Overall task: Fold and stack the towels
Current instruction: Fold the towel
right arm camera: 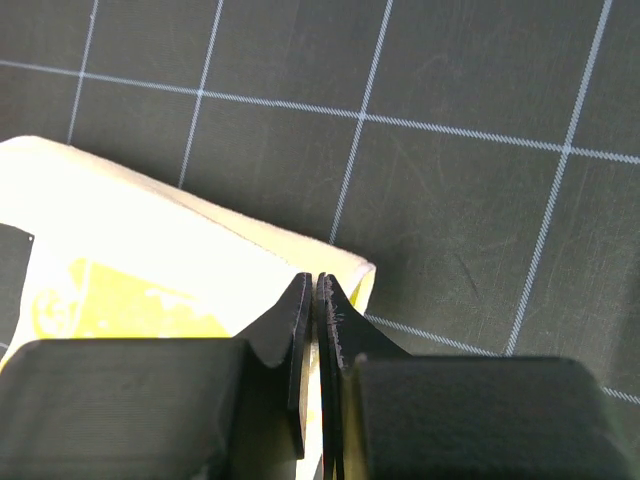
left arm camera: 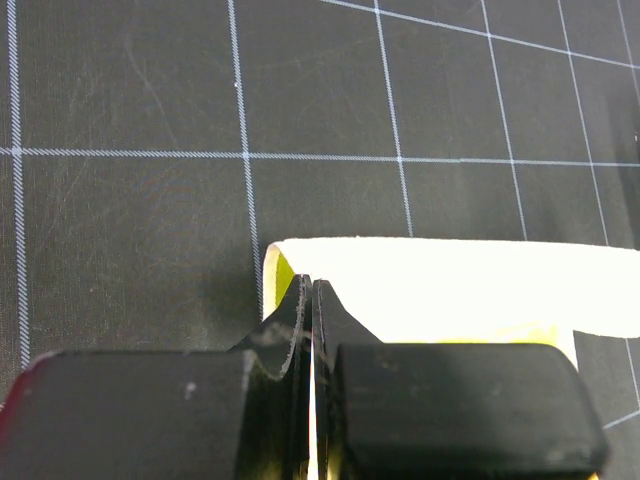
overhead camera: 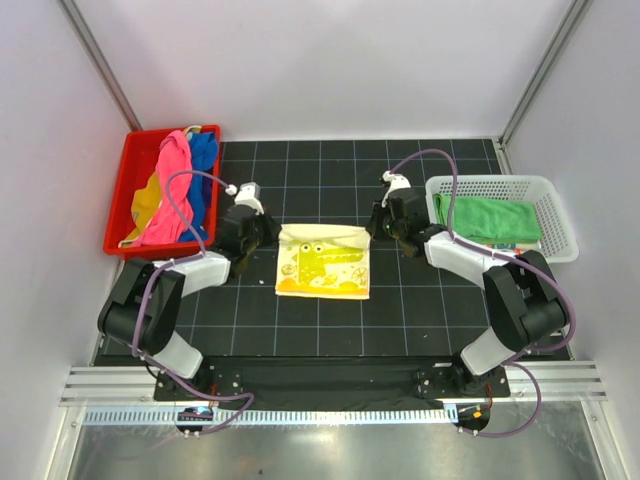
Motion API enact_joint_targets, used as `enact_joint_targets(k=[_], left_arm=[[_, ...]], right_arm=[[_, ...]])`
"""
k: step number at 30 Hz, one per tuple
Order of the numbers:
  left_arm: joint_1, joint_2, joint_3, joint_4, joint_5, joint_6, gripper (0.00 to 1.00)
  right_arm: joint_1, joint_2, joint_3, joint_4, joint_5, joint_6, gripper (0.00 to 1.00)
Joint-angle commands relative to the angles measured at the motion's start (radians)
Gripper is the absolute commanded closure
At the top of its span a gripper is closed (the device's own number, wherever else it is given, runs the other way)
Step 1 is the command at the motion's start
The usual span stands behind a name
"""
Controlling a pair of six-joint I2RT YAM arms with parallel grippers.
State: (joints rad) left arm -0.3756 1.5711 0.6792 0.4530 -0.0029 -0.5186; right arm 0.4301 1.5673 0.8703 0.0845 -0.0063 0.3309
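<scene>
Yellow-printed towel (overhead camera: 322, 262): left fingers (left arm camera: 285, 325) and right fingers (right arm camera: 340, 322) clamp shut on its far corners, seemingly to fold it.

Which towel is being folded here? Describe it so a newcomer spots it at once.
On the black gridded mat, between the red plastic bin and the white mesh basket, lies a cloth towel. Unlike the plain towels in those containers, it is pale yellow with a green cartoon print, its far corners pinched by the left gripper and right gripper.
</scene>
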Motion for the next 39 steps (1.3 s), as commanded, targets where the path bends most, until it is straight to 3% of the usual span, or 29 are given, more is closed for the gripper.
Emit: enact_joint_targets(k=[1, 13, 39], left_arm=[[0.007, -0.045, -0.006, 0.072, -0.006, -0.003, 1.0], [0.006, -0.112, -0.013, 0.023, 0.033, -0.004, 1.0], [-0.022, -0.293, -0.306, 0.07, 0.073, -0.132, 1.0]], right_arm=[[-0.002, -0.041, 0.018, 0.043, 0.02, 0.002, 0.98], [0.002, -0.101, 0.004, 0.046, -0.024, 0.016, 0.96], [0.142, -0.309, -0.272, 0.061, 0.058, 0.102, 0.96]])
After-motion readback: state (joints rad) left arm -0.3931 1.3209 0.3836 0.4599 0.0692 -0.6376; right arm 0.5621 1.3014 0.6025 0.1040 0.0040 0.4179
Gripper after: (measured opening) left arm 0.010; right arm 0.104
